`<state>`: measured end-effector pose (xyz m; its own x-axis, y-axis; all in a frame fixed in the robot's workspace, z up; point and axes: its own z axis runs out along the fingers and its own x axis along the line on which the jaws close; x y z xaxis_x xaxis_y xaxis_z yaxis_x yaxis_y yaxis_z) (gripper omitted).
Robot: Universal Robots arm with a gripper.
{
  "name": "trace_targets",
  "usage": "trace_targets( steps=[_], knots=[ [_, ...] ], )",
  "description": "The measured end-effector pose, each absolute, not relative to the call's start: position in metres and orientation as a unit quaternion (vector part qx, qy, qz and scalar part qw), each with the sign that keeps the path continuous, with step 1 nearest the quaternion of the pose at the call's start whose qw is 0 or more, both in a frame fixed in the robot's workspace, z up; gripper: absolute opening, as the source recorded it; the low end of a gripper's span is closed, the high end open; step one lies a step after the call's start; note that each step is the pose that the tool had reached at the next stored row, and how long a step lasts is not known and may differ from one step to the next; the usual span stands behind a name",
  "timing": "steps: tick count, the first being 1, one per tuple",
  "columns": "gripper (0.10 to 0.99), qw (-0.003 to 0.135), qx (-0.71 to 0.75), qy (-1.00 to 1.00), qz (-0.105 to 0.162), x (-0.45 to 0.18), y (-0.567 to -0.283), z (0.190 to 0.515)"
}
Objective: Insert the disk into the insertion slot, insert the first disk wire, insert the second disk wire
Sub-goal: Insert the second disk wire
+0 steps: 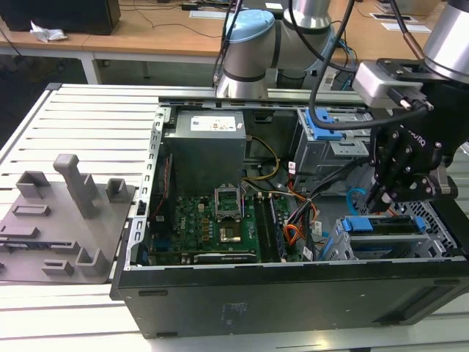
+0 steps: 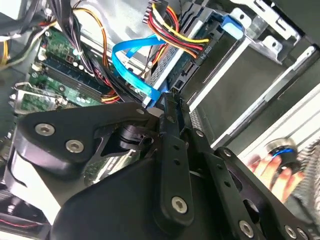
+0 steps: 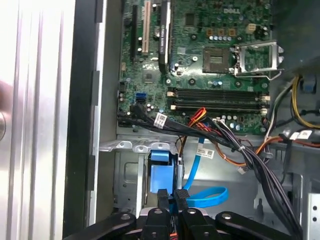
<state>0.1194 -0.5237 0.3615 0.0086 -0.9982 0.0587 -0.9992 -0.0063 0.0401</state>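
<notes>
Low over the disk [image 1: 381, 224], tucked in the insertion slot [image 1: 442, 224] at the case [image 1: 293, 293] corner. Probably pinching the blue wire plug [image 2: 152, 99] tight in the gripper [image 2: 169, 100], to steer it.

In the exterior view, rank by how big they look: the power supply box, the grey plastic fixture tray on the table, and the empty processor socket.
1. Grey plastic fixture tray, widest spread, though it sits nearer the camera.
2. Power supply box.
3. Empty processor socket, clearly smallest.
</notes>
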Motion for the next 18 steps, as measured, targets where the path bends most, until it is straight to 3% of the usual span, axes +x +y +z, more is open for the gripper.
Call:
trace_targets(
  steps=[18],
  knots=[
    [0.165, 0.035, 0.662, -0.749, 0.004, 0.1264, -0.5238, 0.3541]
  ],
)
